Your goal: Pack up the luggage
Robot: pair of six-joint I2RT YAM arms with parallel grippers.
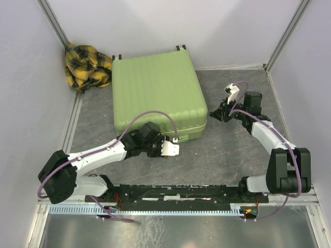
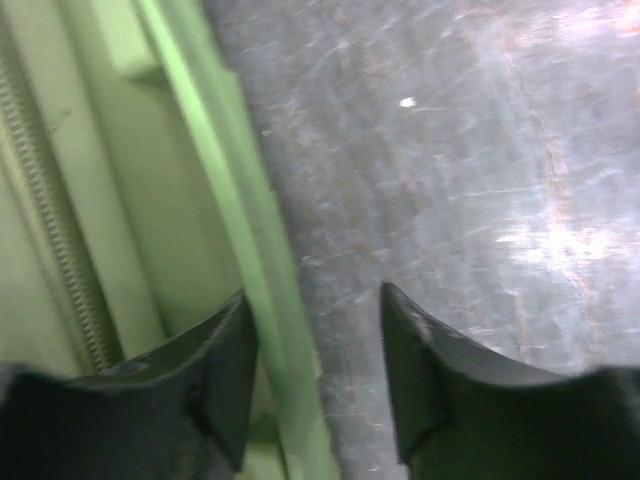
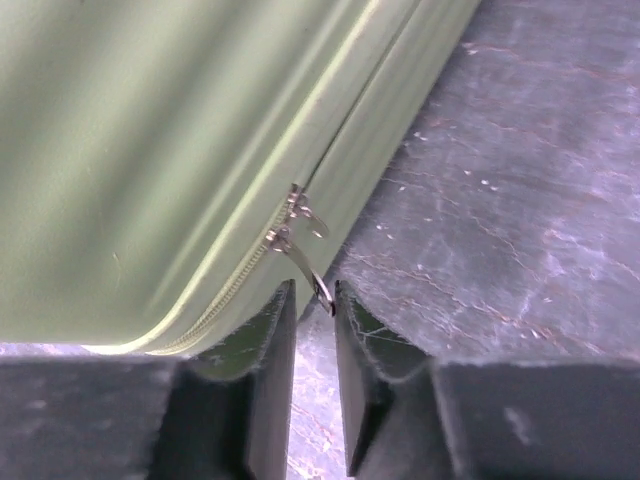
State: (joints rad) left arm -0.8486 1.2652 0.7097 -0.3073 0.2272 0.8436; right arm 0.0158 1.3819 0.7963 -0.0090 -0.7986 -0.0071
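Pale green ribbed hard-shell suitcase (image 1: 155, 93) lies flat on the grey scuffed table (image 1: 232, 150), lid down, the two halves together. Yellow-and-black plaid cloth (image 1: 87, 66) sits bunched in the far left corner, just beside the case and outside it.

Right gripper (image 3: 314, 330) at the case's right front corner. Fingers nearly together, a thin gap between them, and the lower of two metal zipper pulls (image 3: 300, 250) hangs with its tip in that gap. Whether the pads actually pinch it cannot be told; contact looks close but not certain. Zip teeth run closed to the left of the pulls; the seam beyond them shows as a dark line, and whether it is zipped there is unclear.

Left gripper (image 2: 315, 370) at the near front edge, fingers spread, holding nothing; one finger between the case and its carry handle, the other over bare table.

Judgement: the cloth outside a shut case fits two stages: either the zip is about to be run open so the cloth can go in, or the case is being closed without it. As things lie, the cloth is not packed, so the task reads as incomplete.
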